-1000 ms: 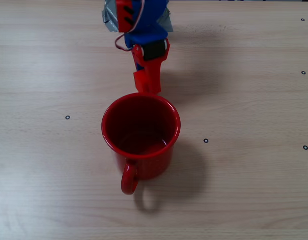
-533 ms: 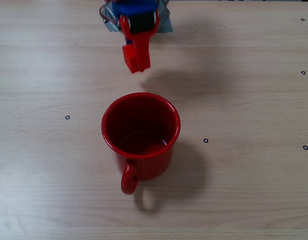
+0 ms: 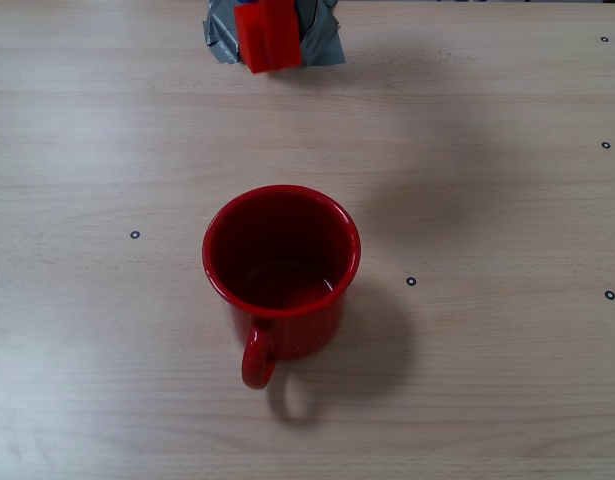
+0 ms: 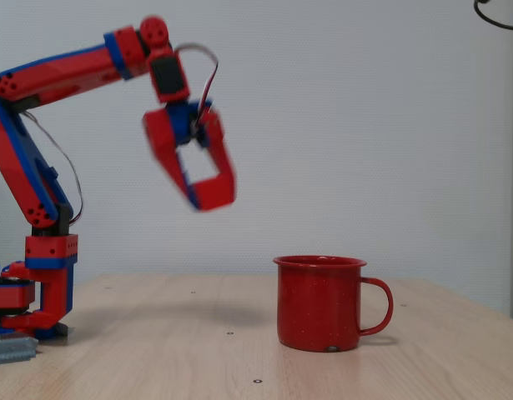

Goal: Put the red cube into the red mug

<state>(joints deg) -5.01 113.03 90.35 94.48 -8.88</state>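
A large glossy red round mug (image 3: 281, 268) with a loop handle is seen standing upright near the middle of a pale wooden bench (image 3: 487, 380), its handle turned toward the bench's near edge in the overhead fixed view; the same mug (image 4: 320, 302) is seen from the side in a fixed view. The red-and-blue arm's two-finger pincer (image 4: 199, 198) is held high in the air, well apart from the mug and nearer the arm's base at the far edge, with its fingertips partly closed. The small red cube is held between the fingertips.
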